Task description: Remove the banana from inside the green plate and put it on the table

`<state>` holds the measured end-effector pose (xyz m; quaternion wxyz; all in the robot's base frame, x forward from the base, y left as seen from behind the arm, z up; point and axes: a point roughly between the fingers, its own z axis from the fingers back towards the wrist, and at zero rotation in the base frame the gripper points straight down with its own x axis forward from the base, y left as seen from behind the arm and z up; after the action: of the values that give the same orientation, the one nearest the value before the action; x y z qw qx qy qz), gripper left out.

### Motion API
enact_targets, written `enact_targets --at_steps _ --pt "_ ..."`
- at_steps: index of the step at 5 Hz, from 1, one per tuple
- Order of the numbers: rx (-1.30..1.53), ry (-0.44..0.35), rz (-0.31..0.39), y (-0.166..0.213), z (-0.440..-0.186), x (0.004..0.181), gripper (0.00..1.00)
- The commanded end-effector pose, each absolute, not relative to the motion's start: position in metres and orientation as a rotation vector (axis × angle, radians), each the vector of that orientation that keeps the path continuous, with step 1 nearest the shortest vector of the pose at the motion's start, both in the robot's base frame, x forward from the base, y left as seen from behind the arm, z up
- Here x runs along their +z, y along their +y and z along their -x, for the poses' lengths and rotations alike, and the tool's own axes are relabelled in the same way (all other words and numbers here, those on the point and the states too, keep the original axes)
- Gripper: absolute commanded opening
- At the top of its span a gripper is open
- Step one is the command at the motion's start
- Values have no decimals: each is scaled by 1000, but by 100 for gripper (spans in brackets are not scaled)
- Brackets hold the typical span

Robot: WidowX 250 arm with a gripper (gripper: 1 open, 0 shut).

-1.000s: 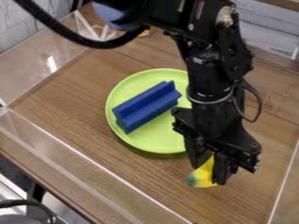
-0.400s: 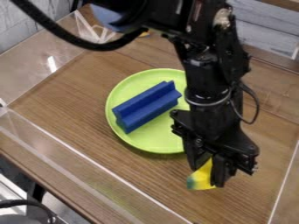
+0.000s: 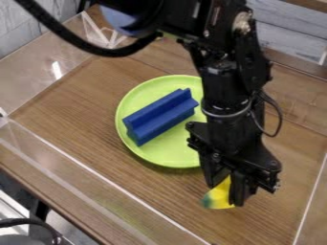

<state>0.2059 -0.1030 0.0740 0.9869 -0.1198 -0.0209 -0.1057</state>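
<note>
Camera view, from above one corner of the table (image 3: 90,144), showed the banana (image 3: 220,196) just beyond the near right rim of the green plate (image 3: 138,94), outside it and down at the wood surface. Only the banana's lower yellow part, with a greenish tip, was visible; the rest was hidden between the black fingers (image 3: 213,175). The gripper (image 3: 234,185) pointed steeply down and was clamped on the banana, its jaws held partly apart by the fruit's thickness. Whether the banana actually touched the tabletop could not be told.

Inside the plate, left of the gripper, lay a blue ridged block (image 3: 161,114), set diagonally and well clear of the banana. No brand, label or writing could be read anywhere.

Bare wood stretched from the plate toward the near and left sides, up to the clear acrylic wall (image 3: 52,177) along the edge. Right of the plate, bare wood lay beyond the gripper.
</note>
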Motion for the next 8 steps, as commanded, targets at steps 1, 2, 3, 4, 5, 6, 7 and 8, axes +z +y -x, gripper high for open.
enact_targets --at_steps 1,2,3,4,5,6,7,8 --pt "-210 -63 249 -102 -210 77 0" --pt "-211 -61 252 -101 -211 76 0" --pt "-212 -58 256 -101 -212 75 0" --pt "-213 -56 260 -101 -214 73 0" --pt "-213 -56 265 -102 -215 75 100" --pt "-214 -55 265 -102 -217 78 100" --pt "-215 -58 264 -103 -221 77 100" --pt "-215 -61 262 -103 -224 77 100"
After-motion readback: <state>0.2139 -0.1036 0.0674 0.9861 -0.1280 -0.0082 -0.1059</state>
